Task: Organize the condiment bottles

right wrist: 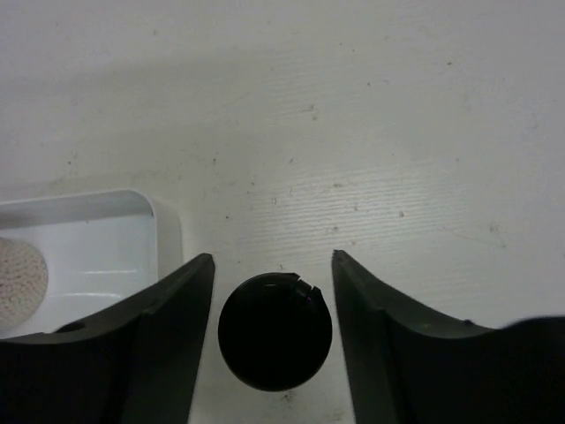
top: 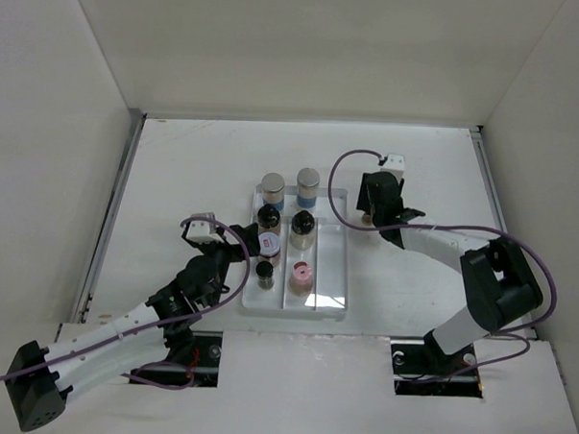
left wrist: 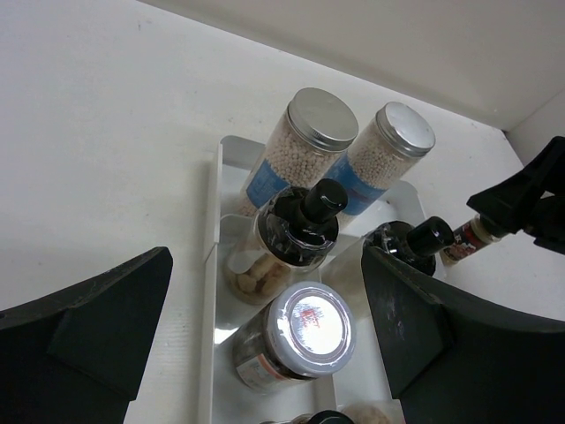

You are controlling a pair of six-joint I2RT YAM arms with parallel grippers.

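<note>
A white three-compartment tray [top: 331, 276] holds several condiment bottles. Two tall blue-labelled jars with metal caps [top: 271, 188] [top: 307, 183] stand at its far end. Nearer are black-capped bottles [top: 267, 216] [top: 302, 221], a grey-lidded jar [left wrist: 307, 329] and a pink-capped one [top: 301, 272]. My left gripper [left wrist: 265, 331] is open, its fingers wide on either side of the grey-lidded jar and not touching it. One small black-capped bottle [right wrist: 274, 331] stands on the table just right of the tray. My right gripper [right wrist: 274, 291] is open around it, with thin gaps on both sides.
The tray's right compartment is bare. Its rounded corner [right wrist: 163, 221] lies just left of the right gripper's left finger. White walls enclose the table on three sides. In the left wrist view the right gripper [left wrist: 528, 199] shows above the small bottle [left wrist: 463, 240].
</note>
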